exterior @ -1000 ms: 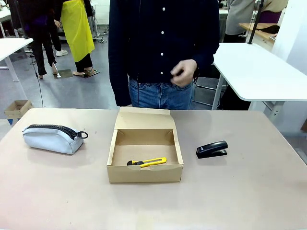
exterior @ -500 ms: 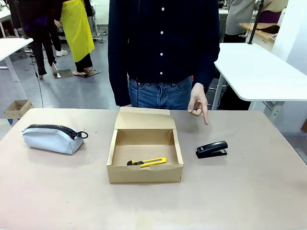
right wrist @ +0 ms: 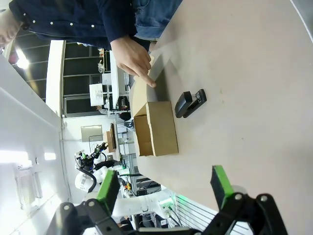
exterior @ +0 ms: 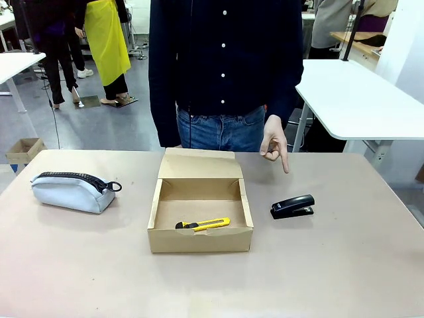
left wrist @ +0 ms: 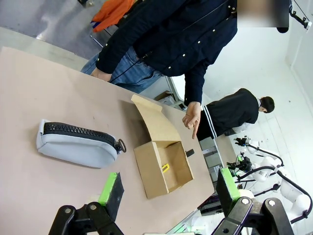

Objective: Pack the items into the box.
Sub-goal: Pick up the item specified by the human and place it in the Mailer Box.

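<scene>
The brown cardboard box [exterior: 199,212] stands open mid-table with its lid flap up at the back. Inside it lies the yellow utility knife [exterior: 203,224], also seen as a yellow spot [left wrist: 165,169] in the left wrist view. The black stapler [exterior: 292,206] rests on the table right of the box [right wrist: 161,128], apart from it, and shows again [right wrist: 190,103] in the right wrist view. The person's hand [exterior: 274,147] points a finger down at the stapler. My left gripper [left wrist: 168,188] hangs open high above the table's left side. My right gripper [right wrist: 164,188] is open too, off to the right of the stapler.
A light-grey zip pouch [exterior: 71,191] with a black zipper lies at the table's left. The person stands at the far edge behind the box. A white table [exterior: 354,99] sits at the back right. Bare tabletop [exterior: 212,285] runs along the near side.
The person's hand dropped from waist height and stretched a finger down toward the stapler, and has since held still. Nothing on the table has moved.
</scene>
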Action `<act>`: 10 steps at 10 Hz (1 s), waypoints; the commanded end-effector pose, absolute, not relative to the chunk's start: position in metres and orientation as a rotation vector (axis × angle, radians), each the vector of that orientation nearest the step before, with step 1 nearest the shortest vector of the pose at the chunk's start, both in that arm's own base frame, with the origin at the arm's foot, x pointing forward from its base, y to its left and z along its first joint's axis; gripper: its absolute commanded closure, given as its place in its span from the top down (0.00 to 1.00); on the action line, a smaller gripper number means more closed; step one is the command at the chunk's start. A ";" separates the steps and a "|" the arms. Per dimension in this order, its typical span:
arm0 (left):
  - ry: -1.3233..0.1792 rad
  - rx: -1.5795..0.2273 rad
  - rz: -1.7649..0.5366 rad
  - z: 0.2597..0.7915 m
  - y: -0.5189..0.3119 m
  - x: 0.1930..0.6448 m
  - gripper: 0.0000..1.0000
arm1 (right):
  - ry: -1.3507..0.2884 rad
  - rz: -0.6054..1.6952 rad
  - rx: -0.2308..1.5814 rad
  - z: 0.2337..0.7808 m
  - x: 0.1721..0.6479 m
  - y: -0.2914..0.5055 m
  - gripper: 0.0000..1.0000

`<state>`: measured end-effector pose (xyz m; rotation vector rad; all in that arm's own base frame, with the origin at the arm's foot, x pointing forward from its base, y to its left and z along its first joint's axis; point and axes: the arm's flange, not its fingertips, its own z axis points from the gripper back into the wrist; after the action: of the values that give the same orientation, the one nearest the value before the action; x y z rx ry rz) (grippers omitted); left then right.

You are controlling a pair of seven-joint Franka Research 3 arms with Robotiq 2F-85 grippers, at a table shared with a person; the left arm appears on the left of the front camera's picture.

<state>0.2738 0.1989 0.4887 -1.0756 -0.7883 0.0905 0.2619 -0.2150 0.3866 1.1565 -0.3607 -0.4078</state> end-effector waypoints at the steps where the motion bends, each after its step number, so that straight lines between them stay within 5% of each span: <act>1: -0.814 -1.086 0.077 0.489 0.199 0.275 1.00 | -0.359 -0.382 1.147 0.387 0.258 -0.217 1.00; 3: -0.814 -1.086 0.077 0.489 0.199 0.275 1.00 | -0.321 -0.288 1.011 0.397 0.276 -0.188 1.00; 7: -0.814 -1.086 0.077 0.489 0.199 0.275 1.00 | -0.070 0.705 0.591 0.403 0.321 -0.022 1.00; 10: -0.814 -1.086 0.077 0.489 0.199 0.275 1.00 | -0.057 1.131 0.317 0.382 0.290 0.064 1.00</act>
<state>0.2747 0.1987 0.4883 -1.0748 -0.7853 0.0904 0.3259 0.0679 0.4059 0.5892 0.0613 0.6514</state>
